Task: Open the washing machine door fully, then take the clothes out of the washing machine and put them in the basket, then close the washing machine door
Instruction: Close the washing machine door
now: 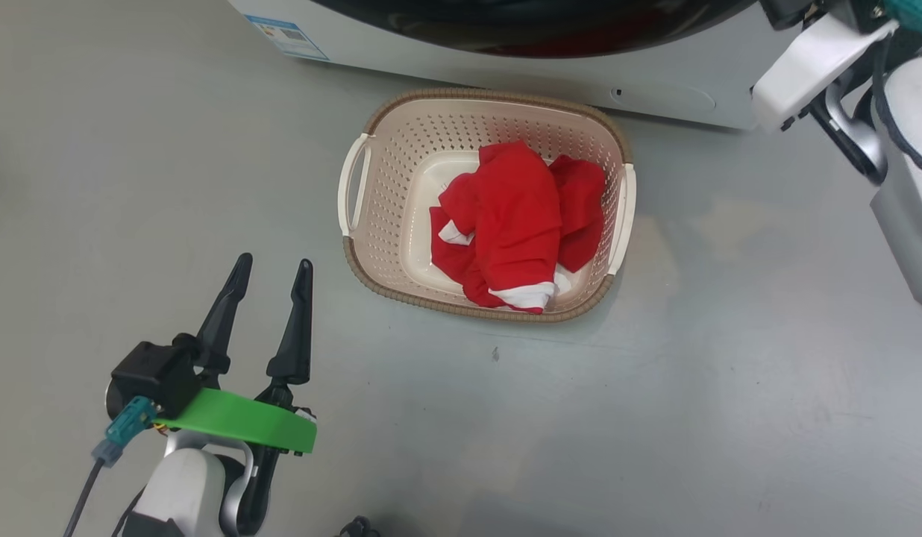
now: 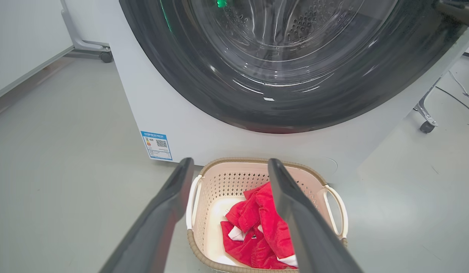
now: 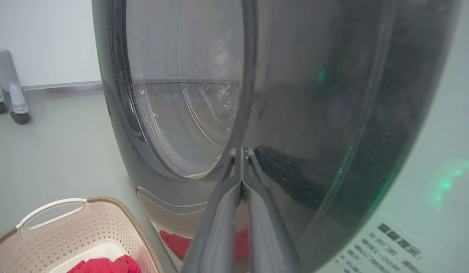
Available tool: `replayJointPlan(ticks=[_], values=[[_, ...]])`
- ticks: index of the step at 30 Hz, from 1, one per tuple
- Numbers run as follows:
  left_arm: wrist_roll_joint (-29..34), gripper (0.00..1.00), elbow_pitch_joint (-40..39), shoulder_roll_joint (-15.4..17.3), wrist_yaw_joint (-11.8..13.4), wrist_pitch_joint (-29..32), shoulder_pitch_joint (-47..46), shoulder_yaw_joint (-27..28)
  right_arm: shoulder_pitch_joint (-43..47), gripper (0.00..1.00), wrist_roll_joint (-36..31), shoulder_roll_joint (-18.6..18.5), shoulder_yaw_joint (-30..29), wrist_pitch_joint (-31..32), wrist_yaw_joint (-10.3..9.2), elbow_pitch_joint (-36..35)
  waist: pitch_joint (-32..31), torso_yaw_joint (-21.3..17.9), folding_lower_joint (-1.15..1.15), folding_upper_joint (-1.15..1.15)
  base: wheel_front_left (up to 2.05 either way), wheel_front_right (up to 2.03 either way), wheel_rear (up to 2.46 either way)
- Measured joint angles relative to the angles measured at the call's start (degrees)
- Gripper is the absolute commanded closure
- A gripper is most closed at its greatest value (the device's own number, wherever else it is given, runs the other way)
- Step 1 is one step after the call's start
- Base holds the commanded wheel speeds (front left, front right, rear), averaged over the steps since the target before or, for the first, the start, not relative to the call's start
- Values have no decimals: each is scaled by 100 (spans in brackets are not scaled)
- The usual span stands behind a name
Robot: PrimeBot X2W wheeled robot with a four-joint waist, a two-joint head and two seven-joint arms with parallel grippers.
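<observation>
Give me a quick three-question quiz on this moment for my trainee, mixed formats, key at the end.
1. True or false: the clothes lie inside the basket.
2. Which has its fingers spread apart? A) left end effector B) right end effector C) both
3. Fill in: the right end effector's shut tips point at the washing machine door's glossy ____ rim.
Key: 1 true; 2 A; 3 black.

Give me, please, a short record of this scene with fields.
door: looks shut against the washer
clothes: red, lying in the basket
basket: on the floor, in front of the washer
left claw: open, empty, above the floor beside the basket
right claw: shut, tips at the door
</observation>
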Motion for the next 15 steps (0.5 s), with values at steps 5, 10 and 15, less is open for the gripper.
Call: replayJointPlan(ticks=[5, 10, 15], values=[[-33, 0, 5, -5, 0, 0, -57, -71, -215, 100, 68, 130, -73, -53, 88, 192, 122, 9, 0, 0, 0, 0, 0], [-86, 0, 42, -10, 0, 0, -147, -149, -287, 100, 156, 288, -186, -158, 89, 435, 164, 14, 0, 0, 0, 0, 0], [-86, 0, 100, -11, -1, 0, -193, -89, -308, 100, 158, 401, -144, -288, 89, 670, 104, -29, 0, 0, 0, 0, 0]])
